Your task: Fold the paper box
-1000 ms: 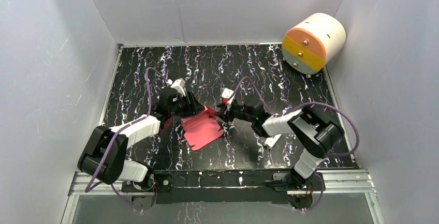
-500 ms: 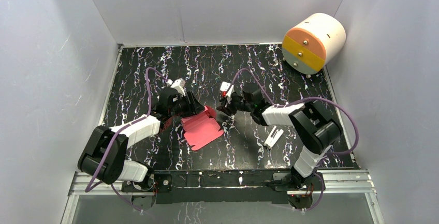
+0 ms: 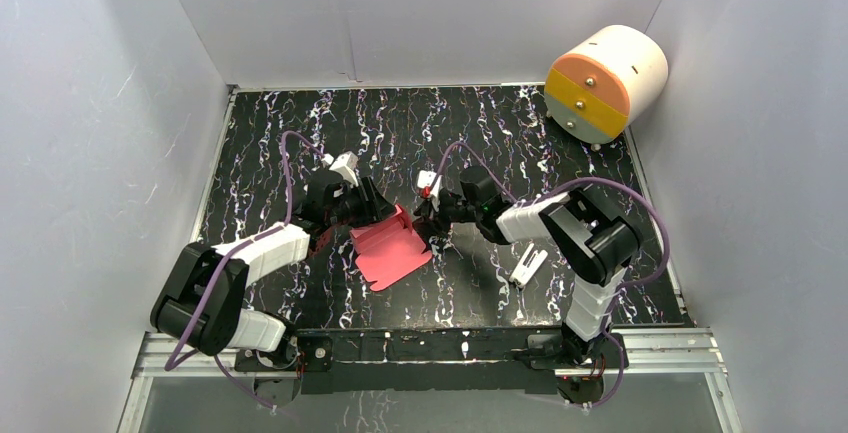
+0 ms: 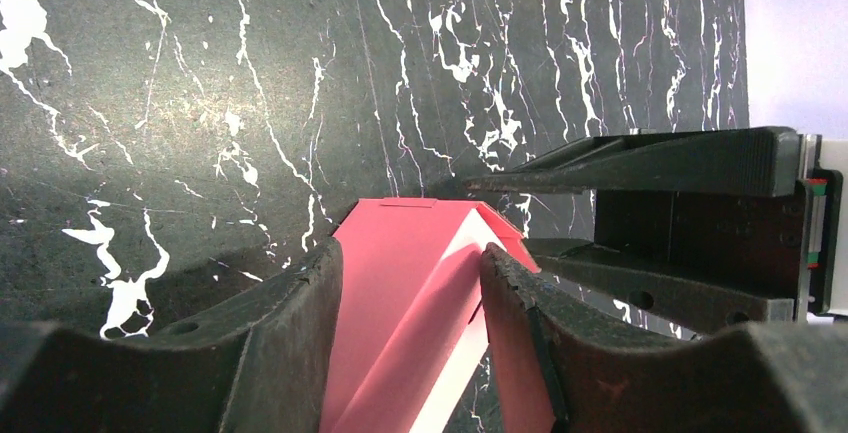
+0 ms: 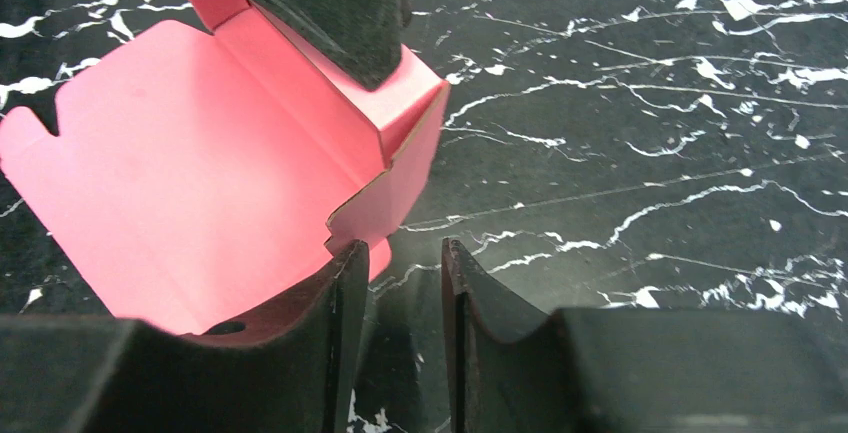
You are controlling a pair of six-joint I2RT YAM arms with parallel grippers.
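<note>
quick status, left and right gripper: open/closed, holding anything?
Left gripper: jaws straddle a raised wall of the paper box; clamped or not, cannot tell.
Right gripper: open a little, empty, beside the box's corner.

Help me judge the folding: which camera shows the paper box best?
The right wrist view: the paper box fills much of it, with flat base, notched edge and one raised wall clear. Top external shows most of its outline, but small. Left wrist shows only one folded corner.

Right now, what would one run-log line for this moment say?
step: folding | paper box: partly folded, one end raised | left pincer: part open, astride raised wall | right pincer: open, empty, beside box corner
</note>
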